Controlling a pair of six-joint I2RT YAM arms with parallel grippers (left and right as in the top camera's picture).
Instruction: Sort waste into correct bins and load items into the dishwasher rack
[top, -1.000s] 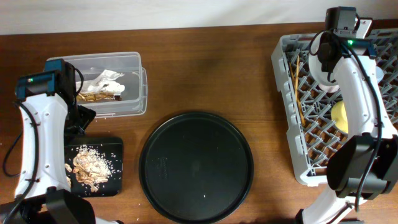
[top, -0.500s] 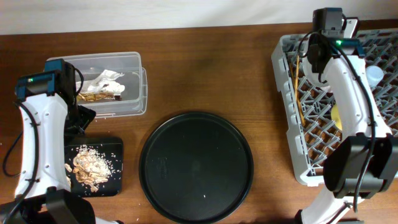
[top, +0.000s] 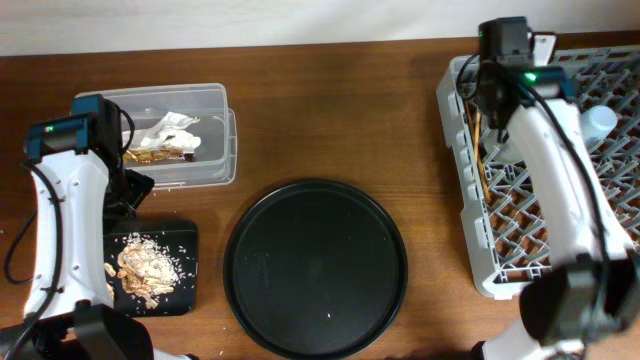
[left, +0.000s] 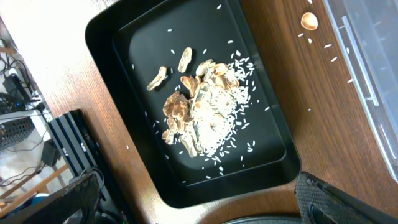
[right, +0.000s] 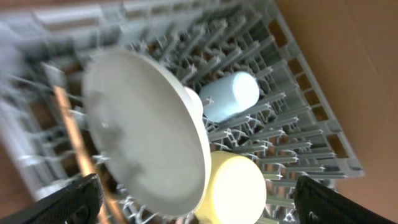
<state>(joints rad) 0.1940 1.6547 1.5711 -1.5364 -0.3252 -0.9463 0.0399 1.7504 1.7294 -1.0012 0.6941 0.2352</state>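
Two arms at a wood table. R gripper (right: 214, 199), jaws wide & empty, hung over the dishwasher rack (top: 470, 250). Grey plate (right: 146, 130) leaned there by blue cup (right: 230, 96), yellow bowl (right: 239, 183) & chopsticks (top: 483, 175). Overhead, R arm hid plate & bowl. L gripper (left: 202, 199), also wide, hung over black tray (left: 112, 74) of scraps (left: 199, 106). Wrapper (top: 165, 135) lay in clear tub (top: 215, 100). Vs a sec earlier, R arm had shifted toward rack's far corner.
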